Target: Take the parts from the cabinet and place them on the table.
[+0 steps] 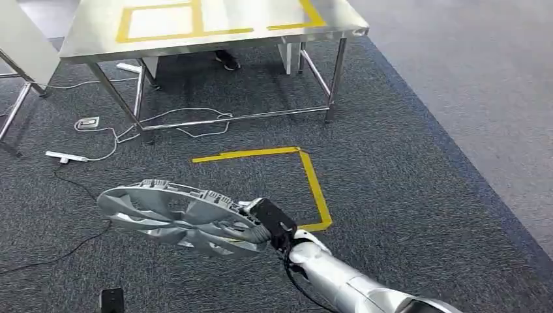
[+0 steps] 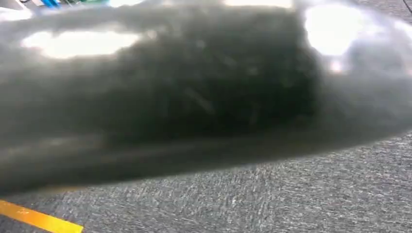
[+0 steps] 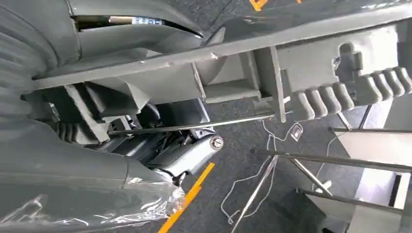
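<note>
The part is a silver-grey wheel cover (image 1: pixel 176 212) with curved spokes and a notched rim, held roughly flat above the carpet. My right hand (image 1: pixel 266 220) grips its rim from the right side, the silver arm coming in from the lower right. In the right wrist view the cover's underside (image 3: pixel 291 73) with its ribbed clips runs across the picture, and dark fingers (image 3: pixel 165 145) lie against it. The steel table (image 1: pixel 215 40) stands ahead at the top of the head view, marked with yellow tape rectangles.
A yellow tape corner (image 1: pixel 312 186) marks the carpet between me and the table. White cables and a power strip (image 1: pixel 65 156) lie at the left near the table legs. A person's shoe (image 1: pixel 227 60) is under the table. A second table's leg (image 1: pixel 16 107) is far left.
</note>
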`<state>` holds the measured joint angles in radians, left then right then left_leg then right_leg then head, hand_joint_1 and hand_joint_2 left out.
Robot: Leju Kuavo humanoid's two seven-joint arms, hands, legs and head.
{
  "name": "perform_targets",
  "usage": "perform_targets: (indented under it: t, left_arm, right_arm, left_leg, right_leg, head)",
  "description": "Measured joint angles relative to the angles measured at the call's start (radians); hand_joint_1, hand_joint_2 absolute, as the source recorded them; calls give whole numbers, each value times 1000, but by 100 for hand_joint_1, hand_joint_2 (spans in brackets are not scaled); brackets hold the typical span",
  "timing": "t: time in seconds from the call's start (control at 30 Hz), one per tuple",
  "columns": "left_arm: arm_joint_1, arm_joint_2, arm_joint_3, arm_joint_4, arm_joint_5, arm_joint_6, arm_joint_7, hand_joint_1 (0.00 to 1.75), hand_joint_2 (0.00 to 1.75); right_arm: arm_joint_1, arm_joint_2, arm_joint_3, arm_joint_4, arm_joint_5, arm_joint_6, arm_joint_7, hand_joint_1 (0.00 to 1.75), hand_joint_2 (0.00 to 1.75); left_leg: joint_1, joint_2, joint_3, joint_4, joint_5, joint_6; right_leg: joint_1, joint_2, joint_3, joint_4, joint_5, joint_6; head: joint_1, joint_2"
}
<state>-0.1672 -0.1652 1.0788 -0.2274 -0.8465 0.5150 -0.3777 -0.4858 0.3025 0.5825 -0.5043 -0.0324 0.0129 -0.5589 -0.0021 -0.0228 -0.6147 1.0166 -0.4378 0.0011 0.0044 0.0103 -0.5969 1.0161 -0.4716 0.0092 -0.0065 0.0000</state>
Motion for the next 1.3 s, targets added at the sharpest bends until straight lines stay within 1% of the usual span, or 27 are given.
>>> perform_targets:
  t: [0.07, 0.1, 0.13, 0.17, 0.23, 0.3, 0.33, 0.37, 0.43, 0.47, 0.5, 0.53, 0.6, 0.67, 0.77, 0.8, 0.83, 0.87, 0.93, 0.97, 1.0, 1.03, 1.1, 1.13, 1.2, 1.23, 1.3]
  left_arm:
    - [0, 3, 0, 0, 0, -1, 0, 0, 0]
    - [0, 3, 0, 0, 0, -2, 0, 0, 0]
    - [0, 0, 0, 0, 0, -3, -1, 0, 0]
    - [-1, 0, 0, 0, 0, -4, -2, 0, 0]
    - [-2, 1, 0, 0, 0, -7, -2, 0, 0]
    - [-2, 2, 0, 0, 0, -7, -2, 0, 0]
    - [-1, 2, 0, 0, 0, -7, -2, 0, 0]
    - [0, 1, 0, 0, 0, -7, -2, 0, 0]
    - [-1, 1, 0, 0, 0, -7, -2, 0, 0]
    - [-2, 5, 0, 0, 0, -7, -2, 0, 0]
    - [-4, 6, 0, 0, 0, -6, -2, 0, 0]
    - [-4, 6, 0, 0, 1, -5, -2, 0, 0]
    - [-1, 7, 0, 0, 12, -5, -2, 0, 0]
    - [-3, 8, 0, 0, 24, -6, -2, 0, 0]
    - [-2, 12, 0, 0, 33, -7, -2, 0, 0]
    - [0, 14, 0, 0, 33, -7, 1, 0, 0]
    - [3, 14, 1, 0, 34, -6, 2, 0, 0]
    - [5, 15, 1, 0, 34, -6, 2, 0, 0]
    - [6, 16, 2, 0, 34, -6, 2, 0, 0]
    - [7, 17, 2, 0, 34, -6, 2, 0, 0]
    - [6, 17, 2, 0, 34, -5, 2, 0, 0]
    - [2, 17, 1, 0, 32, -5, 2, 0, 0]
    - [2, 18, 2, 0, 33, -4, 2, 0, 0]
    - [5, 18, 2, 0, 32, -3, 2, 0, 0]
    - [5, 21, 2, 0, 32, -1, 2, 0, 0]
    - [2, 21, 2, 0, 32, 1, 2, 0, 0]
    - [1, 19, 2, 0, 32, 3, 2, 0, 0]
  right_arm:
    - [3, 0, -2, 0, 2, 1, -1, 175, 175]
    - [3, 0, -2, 0, 2, 1, -2, 175, 175]
    - [5, -1, -4, 0, 3, 1, -3, 175, 175]
    - [5, -1, -6, 0, 3, 1, -3, 175, 175]
    - [5, -1, -8, 0, 3, 1, -4, 175, 175]
    - [11, -3, -11, 0, 3, 0, -4, 175, 175]
    - [14, -6, -13, 0, 4, -3, -4, 175, 175]
    - [16, -8, -14, 0, 5, -3, -3, 175, 175]
    - [15, -8, -15, 0, 6, -5, -3, 175, 175]
    - [12, -8, -14, 0, 7, -5, -4, 175, 175]
    - [12, -6, -14, -1, 8, -5, -5, 175, 175]
    - [15, -7, -15, -2, 9, -5, -5, 175, 175]
    - [12, -7, -15, -1, 14, -4, -2, 175, 175]
    - [1, -3, -16, 0, 15, 2, 3, 175, 175]
    - [-19, 11, -15, 9, 12, 18, 8, 175, 175]
    - [-20, 15, -15, 10, 10, 23, 8, 175, 175]
    - [-20, 18, -15, 11, 9, 23, 8, 175, 175]
    - [-20, 18, -15, 14, 9, 23, 9, 175, 175]
    - [-20, 21, -15, 16, 9, 24, 11, 175, 175]
    - [-20, 24, -15, 17, 9, 24, 11, 175, 175]
    - [-23, 26, -15, 18, 9, 24, 10, 175, 175]
    - [-25, 28, -16, 18, 8, 26, 9, 175, 175]
    - [-27, 29, -16, 18, 8, 26, 9, 175, 175]
    - [-27, 31, -16, 18, 8, 25, 9, 175, 175]
    - [-31, 31, -16, 18, 8, 25, 9, 175, 175]
    - [-35, 31, -16, 19, 8, 25, 8, 175, 175]
    - [-33, 31, -16, 20, 8, 24, 8, 175, 175]
  left_leg:
    - [-5, 0, 0, 0, -6, 20]
    - [-5, 1, 5, -12, -2, 26]
    - [9, 2, 26, -45, 15, 29]
    - [8, 3, 36, -55, 15, 31]
    - [9, 3, 39, -55, 13, 33]
    - [10, 3, 40, -54, 7, 30]
    - [13, 2, 43, -51, 3, 24]
    - [17, 0, 46, -47, -3, 17]
    - [27, -2, 50, -28, -22, -2]
    - [27, -3, 45, -18, -33, -13]
    - [23, -3, 40, 0, -40, -22]
    - [23, -4, 41, -5, -40, -23]
    - [27, -4, 44, -7, -42, -27]
    - [30, 11, 36, 26, -65, -33]
    - [28, 14, -95, 256, -142, -30]
    - [27, 14, -139, 315, -149, -26]
    - [26, 13, -155, 319, -128, -21]
    - [23, 13, -149, 282, -81, -14]
    - [17, 14, -95, 132, 31, 1]
    - [13, 16, -72, 74, 56, 8]
    - [6, 17, -61, 65, 41, 9]
    - [4, 18, -45, 32, 13, 12]
    - [0, 15, -43, 26, 7, 15]
    - [5, 11, -29, 21, 6, 18]
    - [7, 11, -11, 15, -1, 27]
    - [6, 11, -10, 15, -5, 32]
    - [3, 11, -4, 15, -14, 35]
  right_leg:
    - [-7, -1, 4, -13, 4, 12]
    - [-5, -1, 8, -20, 7, 17]
    - [-3, -1, 3, -16, 4, 17]
    - [-2, -1, -7, 12, -14, 21]
    - [-11, -2, -81, 155, -80, 29]
    - [-18, -3, -146, 259, -109, 39]
    - [-23, -3, -151, 253, -89, 45]
    - [-28, -4, -132, 206, -54, 49]
    - [-39, -5, -55, 45, 35, 64]
    - [-38, 5, -37, 19, 12, 69]
    - [-38, 13, -27, 10, 14, 47]
    - [-35, 10, -29, 16, 10, 34]
    - [-30, 10, -31, 22, 2, 20]
    - [-31, 8, -14, 20, -6, 5]
    - [-22, 3, 4, 19, -23, -11]
    - [-18, 3, 13, 19, -30, -13]
    - [-16, 2, 23, 19, -38, -13]
    - [-14, 2, 36, 19, -47, -12]
    - [-10, 1, 64, 18, -66, -11]
    - [-11, 0, 71, 16, -76, -9]
    - [-2, 3, 74, 16, -84, -1]
    - [-6, 2, 72, 13, -84, 5]
    - [-10, -5, 79, 14, -78, 18]
    - [-10, -7, 80, 19, -82, 23]
    - [-10, -8, 34, 101, -101, 29]
    - [-11, -8, -24, 186, -129, 30]
    - [-8, -7, -116, 301, -176, 31]
  head:
    - [-1, 0]
    - [-2, 0]
    - [1, 0]
    - [4, 0]
    - [5, 0]
    - [5, 0]
    - [5, 0]
    - [5, 0]
    - [5, 0]
    - [9, 0]
    - [11, 0]
    - [7, 0]
    - [6, 0]
    - [3, 0]
    - [2, 0]
    - [1, 0]
    - [2, 0]
    - [2, 0]
    - [2, 0]
    - [3, 0]
    - [3, 0]
    - [0, 0]
    - [2, 0]
    - [2, 0]
    - [6, 0]
    - [9, 0]
    - [9, 0]
